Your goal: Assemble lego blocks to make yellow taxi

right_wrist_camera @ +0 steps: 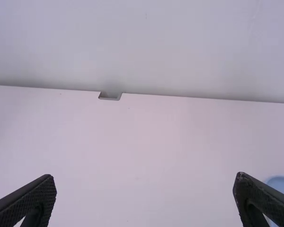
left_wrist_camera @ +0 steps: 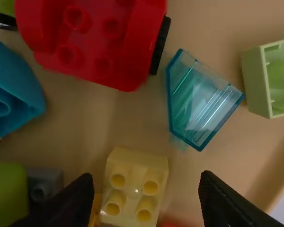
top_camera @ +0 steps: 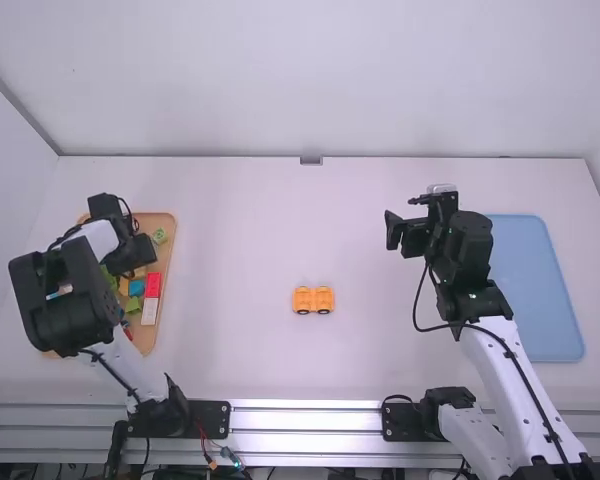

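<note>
High view: a white tabletop (top_camera: 240, 350) meets pale walls (top_camera: 310, 90). The left end effector (top_camera: 128, 272) is released over one wooden tray (top_camera: 168, 255); the right end effector (top_camera: 405, 215), also released, is near one blue tray (top_camera: 535, 290). One yellow-orange block vehicle (top_camera: 313, 299), two wheels showing, sits between them, well apart from both. Below the left end effector lie one pale yellow block (left_wrist_camera: 135, 189) and one clear teal block (left_wrist_camera: 199, 99); the left arm (top_camera: 70, 290) partly hides the wooden tray, leaving its block total uncertain.
</note>
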